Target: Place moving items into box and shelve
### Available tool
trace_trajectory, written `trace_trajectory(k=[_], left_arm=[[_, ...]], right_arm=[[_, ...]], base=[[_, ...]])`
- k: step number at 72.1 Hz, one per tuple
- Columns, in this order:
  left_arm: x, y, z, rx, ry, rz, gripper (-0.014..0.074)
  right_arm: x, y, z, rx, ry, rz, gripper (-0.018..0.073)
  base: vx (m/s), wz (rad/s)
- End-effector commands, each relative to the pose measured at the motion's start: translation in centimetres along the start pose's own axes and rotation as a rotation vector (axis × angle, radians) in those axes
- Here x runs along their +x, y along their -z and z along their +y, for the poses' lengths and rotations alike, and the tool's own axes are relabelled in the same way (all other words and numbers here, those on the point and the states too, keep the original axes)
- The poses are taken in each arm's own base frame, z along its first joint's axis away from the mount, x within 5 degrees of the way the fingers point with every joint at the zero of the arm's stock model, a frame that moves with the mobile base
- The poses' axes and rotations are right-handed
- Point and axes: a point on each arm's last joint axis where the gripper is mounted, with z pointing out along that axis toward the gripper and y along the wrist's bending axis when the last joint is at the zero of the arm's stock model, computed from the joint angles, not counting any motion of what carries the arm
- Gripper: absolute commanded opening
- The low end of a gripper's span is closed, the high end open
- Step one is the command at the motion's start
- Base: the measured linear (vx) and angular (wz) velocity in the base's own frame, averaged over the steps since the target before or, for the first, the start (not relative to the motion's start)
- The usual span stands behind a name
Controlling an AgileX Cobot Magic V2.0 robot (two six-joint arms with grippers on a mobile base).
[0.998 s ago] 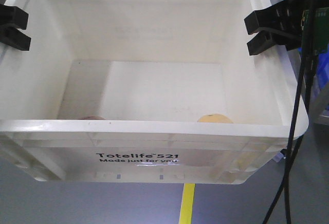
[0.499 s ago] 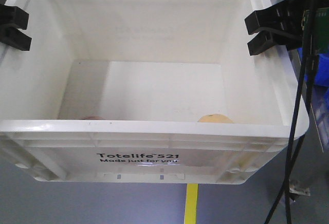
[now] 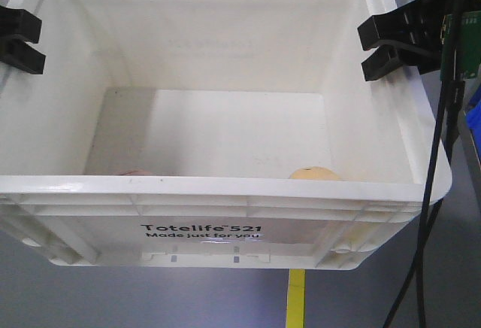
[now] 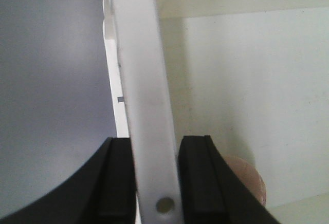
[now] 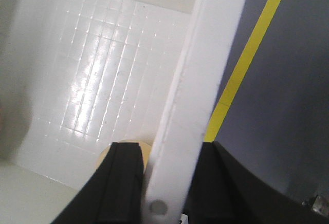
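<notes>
The white box (image 3: 225, 186) hangs above the floor, held by both side rims. My left gripper (image 3: 19, 40) is shut on its left rim (image 4: 144, 80); my right gripper (image 3: 383, 46) is shut on its right rim (image 5: 205, 70). Inside, against the near wall, the tops of two moving items show: a pinkish-tan lump (image 3: 135, 171) at the left and a pale yellow lump (image 3: 316, 173) at the right. In the left wrist view my left gripper (image 4: 154, 178) clamps the rim with the pinkish lump (image 4: 249, 178) just beyond. In the right wrist view my right gripper (image 5: 167, 183) clamps the rim near the yellow lump (image 5: 146, 152).
Grey floor with a yellow line (image 3: 297, 298) lies under the box. Black cables (image 3: 428, 215) hang at the right beside my right arm. A blue object (image 3: 473, 117) shows at the right edge.
The yellow floor line has slid to the right beneath the box and the background at the right has shifted. The box, both lumps and both grippers keep their places in view.
</notes>
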Motion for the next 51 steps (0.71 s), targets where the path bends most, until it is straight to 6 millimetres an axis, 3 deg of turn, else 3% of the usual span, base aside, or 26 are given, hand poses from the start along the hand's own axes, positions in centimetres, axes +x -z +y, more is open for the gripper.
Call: trace_trajectory(k=[1, 51], left_arm=[[-1.20, 2.66, -0.72, 0.037, -0.010, -0.197, -0.0017], [-1.20, 2.66, -0.72, 0.037, -0.010, -0.197, -0.0017]], right_arm=[[-0.08, 2.70, 0.64, -0.029, 0.042, -0.107, -0.0012], [-0.09, 2.70, 0.64, -0.030, 0.041, -0.108, -0.0012]], base=[[0.55, -0.01], [0.55, -0.04]])
